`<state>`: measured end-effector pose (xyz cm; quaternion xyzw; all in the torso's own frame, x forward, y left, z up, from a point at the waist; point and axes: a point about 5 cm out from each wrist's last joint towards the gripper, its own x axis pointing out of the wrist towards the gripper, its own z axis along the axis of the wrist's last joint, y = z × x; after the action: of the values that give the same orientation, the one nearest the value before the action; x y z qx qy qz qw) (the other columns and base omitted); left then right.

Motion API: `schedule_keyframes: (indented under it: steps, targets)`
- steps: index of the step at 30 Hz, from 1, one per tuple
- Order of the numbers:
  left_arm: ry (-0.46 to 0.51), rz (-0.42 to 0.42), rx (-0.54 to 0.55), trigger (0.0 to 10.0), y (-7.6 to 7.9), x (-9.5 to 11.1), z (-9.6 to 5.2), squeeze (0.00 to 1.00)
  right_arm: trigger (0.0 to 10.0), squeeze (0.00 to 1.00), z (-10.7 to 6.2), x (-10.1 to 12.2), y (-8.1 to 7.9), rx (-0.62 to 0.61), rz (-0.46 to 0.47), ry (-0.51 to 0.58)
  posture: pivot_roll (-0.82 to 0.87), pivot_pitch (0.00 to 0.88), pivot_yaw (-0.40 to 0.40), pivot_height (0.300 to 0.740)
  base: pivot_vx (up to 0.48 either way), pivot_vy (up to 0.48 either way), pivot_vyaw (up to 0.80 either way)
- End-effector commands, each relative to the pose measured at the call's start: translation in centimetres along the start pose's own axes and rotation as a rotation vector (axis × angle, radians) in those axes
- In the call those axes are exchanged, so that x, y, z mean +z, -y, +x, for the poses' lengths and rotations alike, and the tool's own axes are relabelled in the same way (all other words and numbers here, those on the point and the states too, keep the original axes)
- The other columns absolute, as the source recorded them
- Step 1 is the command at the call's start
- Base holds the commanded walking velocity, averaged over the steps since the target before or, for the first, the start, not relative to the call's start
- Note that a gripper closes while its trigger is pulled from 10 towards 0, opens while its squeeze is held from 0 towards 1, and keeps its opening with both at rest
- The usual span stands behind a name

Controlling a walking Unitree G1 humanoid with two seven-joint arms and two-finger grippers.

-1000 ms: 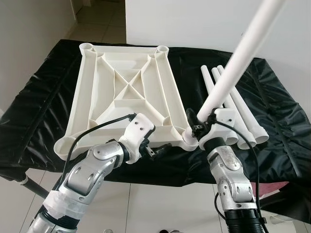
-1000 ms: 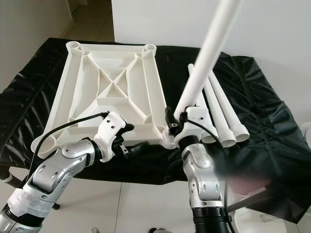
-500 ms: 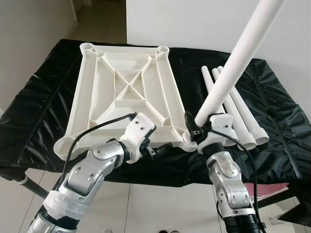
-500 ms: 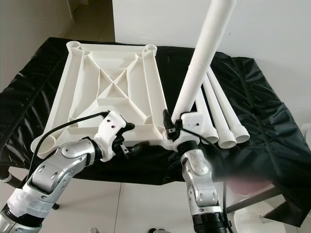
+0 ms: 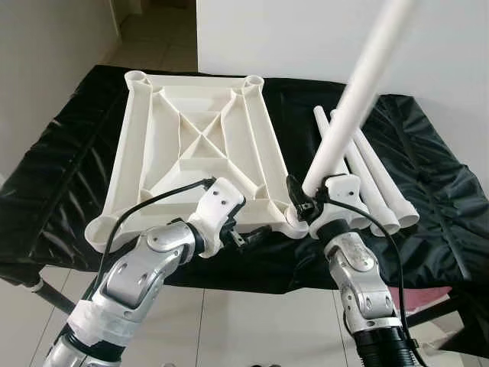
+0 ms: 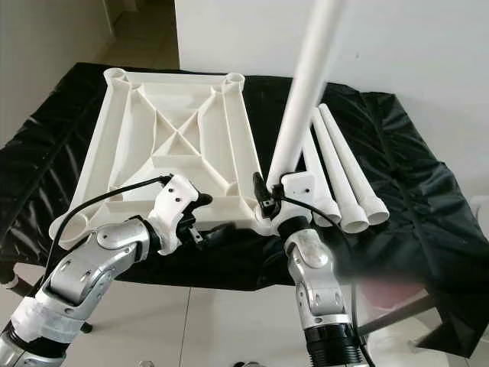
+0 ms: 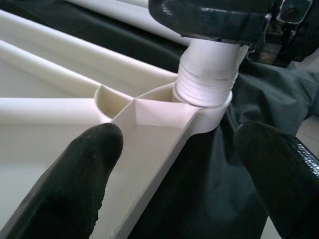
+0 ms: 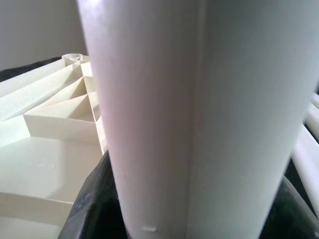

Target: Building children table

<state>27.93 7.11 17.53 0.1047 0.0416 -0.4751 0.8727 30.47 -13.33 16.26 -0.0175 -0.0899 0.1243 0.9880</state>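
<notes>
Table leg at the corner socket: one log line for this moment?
right gripper: shut on table leg | leg: threaded end in tabletop corner socket, tilted | left gripper: open beside socket | spare legs: on cloth

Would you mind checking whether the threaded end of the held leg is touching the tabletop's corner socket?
Touching: the left wrist view shows the leg's threaded end seated in the corner socket, no gap visible.

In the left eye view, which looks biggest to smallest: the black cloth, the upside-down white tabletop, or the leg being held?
1. black cloth, spreading past everything.
2. white tabletop.
3. held leg in the right gripper; it rises toward the camera, so its look is inflated.
</notes>
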Motion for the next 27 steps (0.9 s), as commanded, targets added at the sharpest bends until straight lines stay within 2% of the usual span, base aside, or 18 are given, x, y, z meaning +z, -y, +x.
schedule_keyframes:
  steps: [1,8,13,16,17,25,27]
  targets:
    - [-0.003,0.016,-0.018,10.0,0.2,0.2,0.0,0.0,10.0,0.0,-1.0,-3.6,0.6,-0.017,0.022,-0.198,0.04,0.102,-0.053,0.74,0.0,0.0,0.0]
    - [-0.003,0.017,-0.012,10.0,0.2,0.3,-0.1,0.0,10.0,0.0,-0.6,-3.4,0.9,-0.005,0.027,-0.206,0.04,0.104,-0.053,0.74,0.0,0.0,0.0]
    - [-0.001,0.015,-0.006,10.0,0.1,0.4,-0.2,0.0,10.0,0.0,-1.0,-4.0,1.5,-0.065,0.139,-0.217,0.05,0.11,-0.055,0.74,0.0,0.0,0.0]
    - [0.0,0.015,-0.005,10.0,0.1,0.4,-0.2,0.0,10.0,0.0,-1.2,-4.1,1.9,-0.093,0.165,-0.205,0.05,0.11,-0.055,0.74,0.0,0.0,0.0]
    - [0.003,0.014,-0.002,10.0,0.0,0.5,-0.2,0.0,10.0,0.0,-1.5,-3.8,1.9,-0.086,0.157,-0.159,0.04,0.117,-0.053,0.74,0.0,0.0,0.0]
    - [0.008,0.01,0.001,10.0,-0.2,0.6,-0.2,0.0,10.0,0.0,-1.7,-2.5,1.0,-0.021,0.123,-0.059,0.04,0.122,-0.049,0.74,0.0,0.0,0.0]
    - [0.02,0.0,0.004,10.0,-0.3,0.9,-0.2,0.0,10.0,0.0,-1.5,-1.1,0.5,0.014,0.09,0.013,0.04,0.123,-0.047,0.74,0.0,0.0,0.0]
